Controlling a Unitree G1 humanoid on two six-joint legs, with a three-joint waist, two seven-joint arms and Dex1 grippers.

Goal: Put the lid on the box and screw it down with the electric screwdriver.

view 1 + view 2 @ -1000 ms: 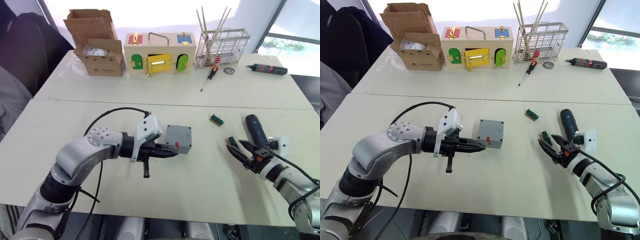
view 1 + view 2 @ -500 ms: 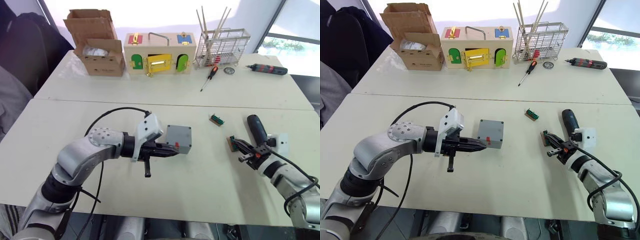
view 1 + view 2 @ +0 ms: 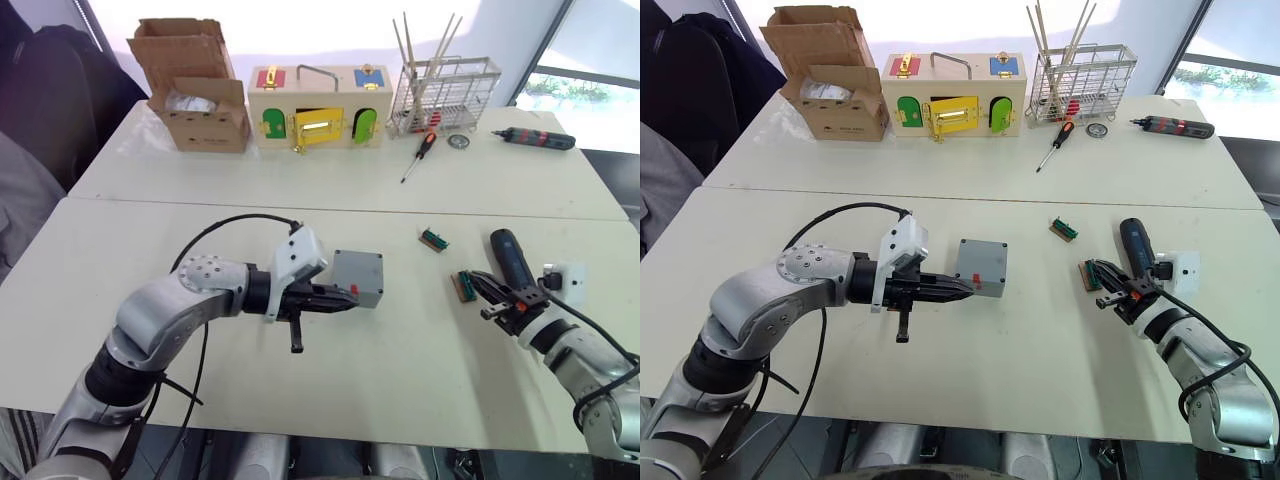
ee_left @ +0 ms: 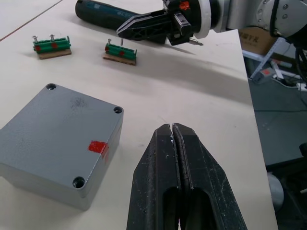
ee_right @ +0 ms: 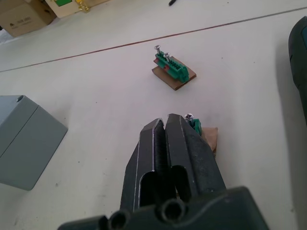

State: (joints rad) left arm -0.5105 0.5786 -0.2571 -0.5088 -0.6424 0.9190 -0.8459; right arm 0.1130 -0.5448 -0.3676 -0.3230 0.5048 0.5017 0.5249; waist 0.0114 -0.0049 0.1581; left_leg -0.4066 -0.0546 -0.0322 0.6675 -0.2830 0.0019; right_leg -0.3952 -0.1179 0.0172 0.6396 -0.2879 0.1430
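Note:
The grey box (image 3: 358, 277) sits mid-table, with a red mark and corner screw holes on one face (image 4: 57, 139). A seam runs round it in the right wrist view, so the lid (image 5: 14, 112) looks seated on it. My left gripper (image 3: 350, 303) is shut and empty, its tips just beside the box's marked side. Near the right edge lies the thick dark electric screwdriver (image 3: 510, 255). My right gripper (image 3: 479, 287) is shut, its tips against a small green screw holder (image 3: 462, 283) just left of the screwdriver; I see nothing between its fingers (image 5: 180, 139).
A second green screw holder (image 3: 433, 239) lies farther back. Along the far table stand a cardboard carton (image 3: 195, 100), a wooden box with coloured doors (image 3: 320, 108), a wire rack (image 3: 445, 95), an orange-and-black screwdriver (image 3: 418, 155) and a slim dark driver (image 3: 535, 138).
My right gripper went from open to shut and moved slightly back toward the green holder beside the screwdriver. The left arm and the box have stayed put.

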